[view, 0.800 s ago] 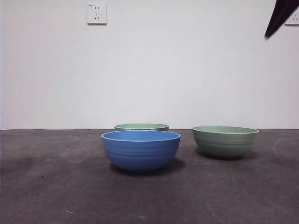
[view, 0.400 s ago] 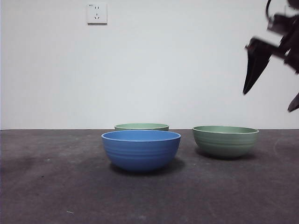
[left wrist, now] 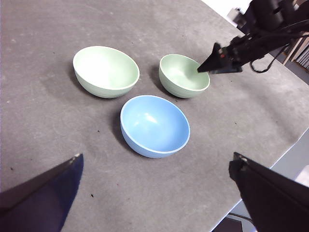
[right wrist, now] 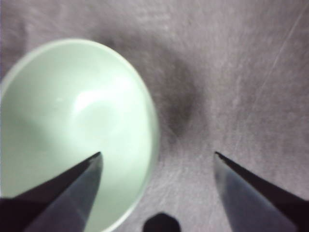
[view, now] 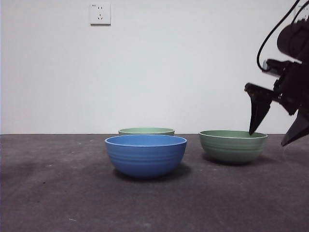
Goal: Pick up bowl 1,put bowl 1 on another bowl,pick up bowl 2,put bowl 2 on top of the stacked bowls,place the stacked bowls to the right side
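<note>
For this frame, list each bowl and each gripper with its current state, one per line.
blue bowl: upright on the table, empty, nothing stacked in it.
near green bowl: upright, empty, not lifted; one jaw of the right gripper is over its rim.
far green bowl: upright, empty, standing alone.
right gripper: open, jaws straddling the near green bowl's rim.
left gripper: open, high above the table, holding nothing.
</note>
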